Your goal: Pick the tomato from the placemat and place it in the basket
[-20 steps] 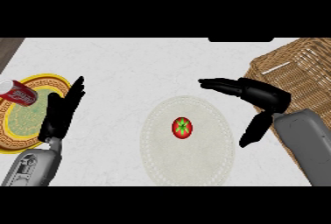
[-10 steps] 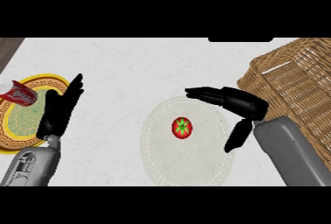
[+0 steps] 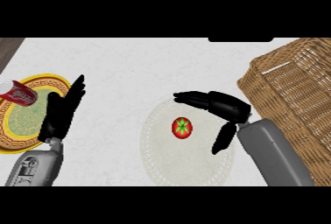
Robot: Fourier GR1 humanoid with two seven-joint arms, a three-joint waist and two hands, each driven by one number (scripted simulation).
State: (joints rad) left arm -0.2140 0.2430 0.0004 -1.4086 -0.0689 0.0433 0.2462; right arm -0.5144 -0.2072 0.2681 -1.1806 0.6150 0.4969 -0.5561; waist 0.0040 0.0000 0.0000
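Observation:
A red tomato (image 3: 182,127) with a green stem lies on the pale round placemat (image 3: 161,148) at the middle of the counter. My right hand (image 3: 223,107) hovers just right of and behind the tomato, open, fingers stretched left over the mat's far edge and thumb hanging down at the tomato's right. Nothing is held in it. The wicker basket (image 3: 297,94) stands at the right edge. My left hand (image 3: 63,111) rests open at the left, fingers pointing up.
A yellow-rimmed plate (image 3: 19,124) sits at the left edge, partly under my left hand, with a red can (image 3: 16,92) standing on its far side. White counter lies between plate and placemat.
My right hand and forearm have moved left, from beside the basket to close over the placemat near the tomato. The left hand and the tomato have stayed put.

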